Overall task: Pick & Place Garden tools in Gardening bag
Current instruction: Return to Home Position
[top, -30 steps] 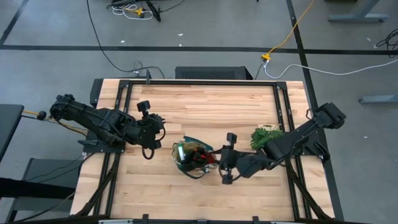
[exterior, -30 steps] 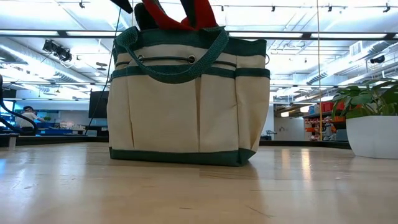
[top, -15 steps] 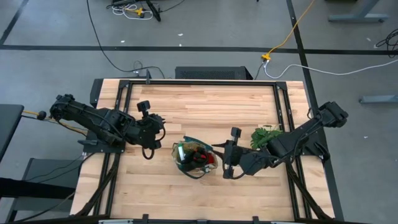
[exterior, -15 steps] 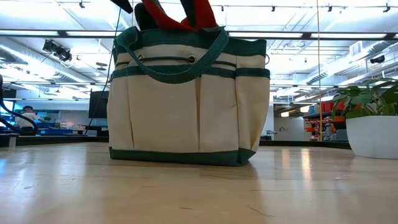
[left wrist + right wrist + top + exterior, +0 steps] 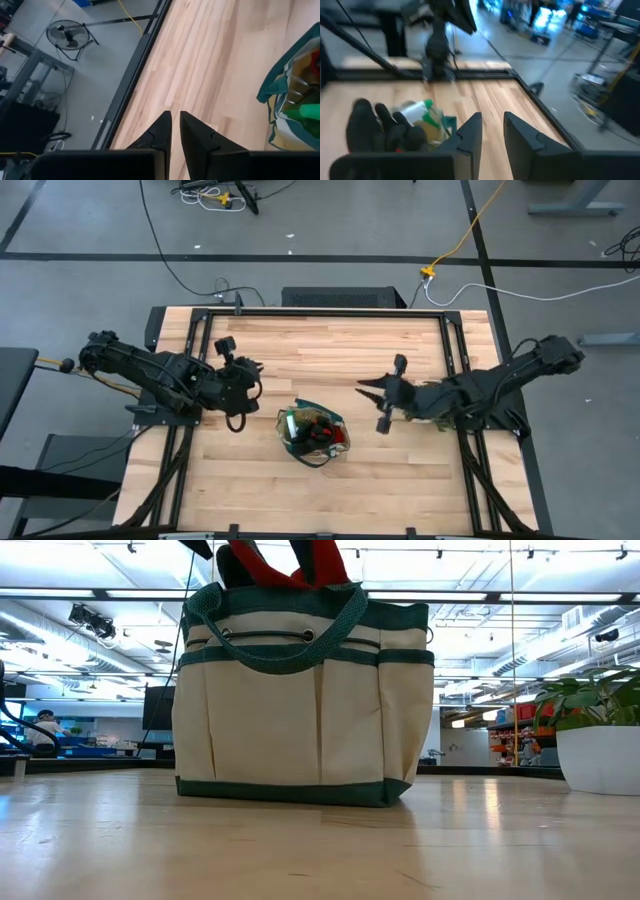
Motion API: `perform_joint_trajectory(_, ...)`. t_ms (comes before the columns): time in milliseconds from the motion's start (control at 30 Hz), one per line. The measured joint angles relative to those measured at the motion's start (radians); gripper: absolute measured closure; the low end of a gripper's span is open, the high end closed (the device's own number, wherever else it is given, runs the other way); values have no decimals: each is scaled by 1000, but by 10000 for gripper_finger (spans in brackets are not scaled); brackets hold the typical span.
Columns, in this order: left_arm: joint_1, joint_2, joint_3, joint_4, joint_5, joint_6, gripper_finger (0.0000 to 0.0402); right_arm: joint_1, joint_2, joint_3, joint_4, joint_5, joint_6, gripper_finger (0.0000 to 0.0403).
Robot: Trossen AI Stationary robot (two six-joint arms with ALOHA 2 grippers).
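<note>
The beige gardening bag (image 5: 312, 434) with green trim stands upright on its base in the middle of the table, toward the near edge (image 5: 300, 690). Red-black gloves (image 5: 290, 565) stick out of its top. Inside it are black glove fingers (image 5: 375, 125) and the green spray bottle (image 5: 422, 114) with its white nozzle. My left gripper (image 5: 243, 392) hovers left of the bag, fingers almost together with nothing between them (image 5: 174, 116). My right gripper (image 5: 364, 388) hangs right of the bag and a little farther back, open and empty (image 5: 492, 120).
A leafy plant (image 5: 428, 396) in a white pot (image 5: 600, 755) stands at the table's right edge, partly under my right arm. Bare wood lies in front of the bag and along the far half of the table (image 5: 320, 340).
My right gripper has drawn back from the bag's right side toward the table's right and far edges, rising a little. The bag and its contents have stayed still.
</note>
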State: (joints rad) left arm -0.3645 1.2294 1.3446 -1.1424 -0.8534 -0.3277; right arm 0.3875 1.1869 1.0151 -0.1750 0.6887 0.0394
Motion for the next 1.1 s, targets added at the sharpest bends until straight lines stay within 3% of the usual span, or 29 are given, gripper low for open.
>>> perform_joint_trajectory(100, -10, -37, -43, 19, -11, -2, 358, -34, -107, -163, 202, -72, -28, 323)
perform_joint_trajectory(233, -17, -128, -188, 118, -10, -2, 358, -71, -228, -343, 416, -127, -57, 323)
perform_joint_trajectory(433, -23, -312, -478, 471, 41, 24, 358, -131, -356, -544, 609, -191, -78, 323)
perform_joint_trajectory(667, -22, -423, -750, 779, 49, 65, 358, -207, -385, -702, 746, -287, -49, 322)
perform_joint_trajectory(800, -22, -438, -835, 958, 144, 106, 358, -247, -386, -763, 802, -330, -23, 322)
perform_joint_trajectory(967, -20, -462, -935, 1068, 160, 130, 358, -271, -388, -834, 925, -416, 5, 322)
perform_joint_trajectory(1100, -19, -486, -1024, 1124, 195, 76, 358, -271, -388, -875, 969, -419, 10, 322)
